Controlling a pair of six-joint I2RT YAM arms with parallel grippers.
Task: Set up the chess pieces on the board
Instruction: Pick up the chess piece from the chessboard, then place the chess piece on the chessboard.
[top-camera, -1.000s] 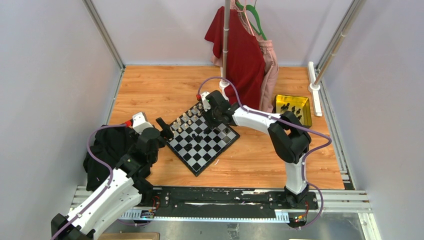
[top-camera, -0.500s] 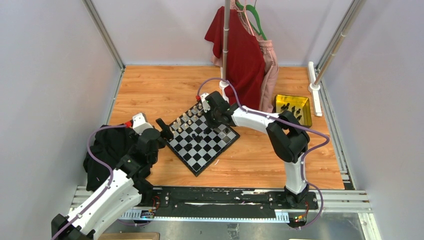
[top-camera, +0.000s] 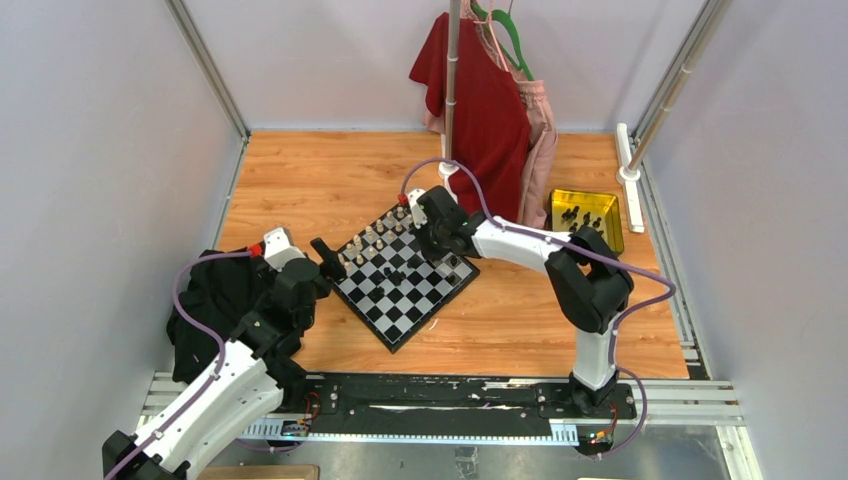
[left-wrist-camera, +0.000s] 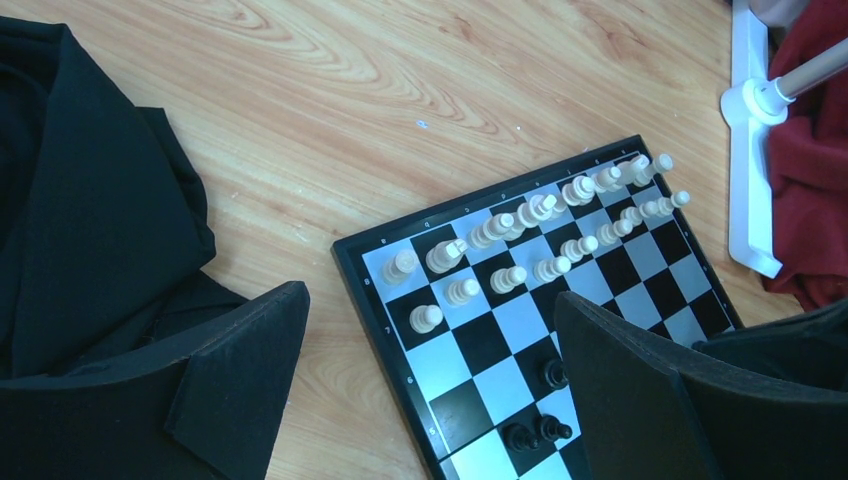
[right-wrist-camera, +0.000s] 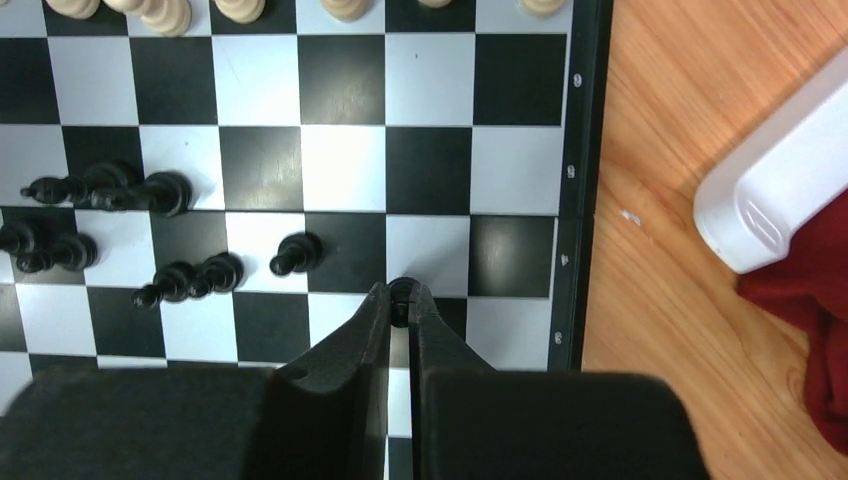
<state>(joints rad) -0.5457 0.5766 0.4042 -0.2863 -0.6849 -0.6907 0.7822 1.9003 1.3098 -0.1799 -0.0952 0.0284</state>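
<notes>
The checkered board (top-camera: 400, 283) lies tilted mid-table, with cream pieces (top-camera: 375, 236) in two rows along its far-left side and several black pieces (top-camera: 392, 274) loose near its middle. My right gripper (right-wrist-camera: 400, 293) hangs over the board's right part, shut on a small black piece (right-wrist-camera: 401, 288) at its fingertips. In the right wrist view other black pieces (right-wrist-camera: 190, 275) stand left of it. My left gripper (left-wrist-camera: 430, 385) is open and empty over the board's left edge (left-wrist-camera: 375, 320); cream pieces (left-wrist-camera: 520, 225) show ahead of it.
A yellow tray (top-camera: 586, 217) with more black pieces sits at the far right. A clothes stand with a white base (left-wrist-camera: 750, 150) and red garment (top-camera: 485, 95) stands behind the board. A black cloth (top-camera: 215, 300) lies at the left.
My right arm has shifted slightly right over the board, its elbow swinging right. The left arm has not moved.
</notes>
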